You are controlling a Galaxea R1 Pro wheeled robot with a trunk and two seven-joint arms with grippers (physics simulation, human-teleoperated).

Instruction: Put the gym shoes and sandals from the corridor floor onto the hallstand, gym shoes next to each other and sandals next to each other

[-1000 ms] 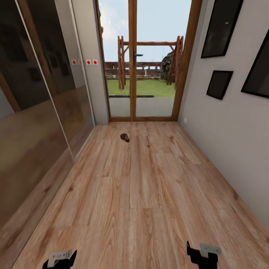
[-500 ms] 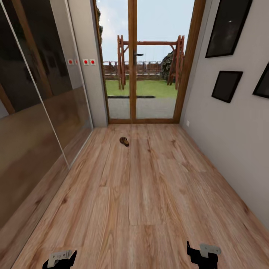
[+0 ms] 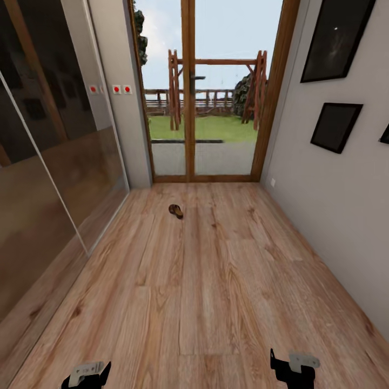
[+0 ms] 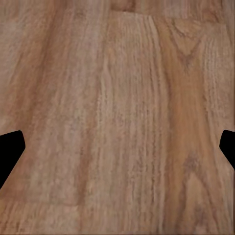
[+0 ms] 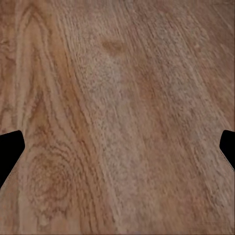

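Floor: you are looking down a narrow corridor of light brown wood-plank laminate (image 3: pixel 216 281), with clear grain and knots.
Far end: a wood-framed glazed door (image 3: pixel 189 92) closes the corridor; through it you see lawn, a fence and a timber frame.
Left side: a glossy mirrored sliding panel (image 3: pixel 48 140) runs along the wall, with a grey wall strip beyond it carrying small red-dotted switches (image 3: pixel 121 89).
Right side: a plain grey wall with dark framed pictures (image 3: pixel 335 127).
Sandal: one small brown sandal (image 3: pixel 175 210) lies on the floor near the door, slightly left of the corridor's middle, well ahead of both your grippers and touching neither.
Left gripper (image 4: pixel 117 147): in its wrist view the two black fingertips (image 4: pixel 10 152) sit spread wide at the picture's edges, with bare planks between them; nothing held.
Right gripper (image 5: pixel 117 147): likewise spread apart over bare floor, fingertips (image 5: pixel 10 149) at the edges, empty.
Writing: you can read no text or brand anywhere.
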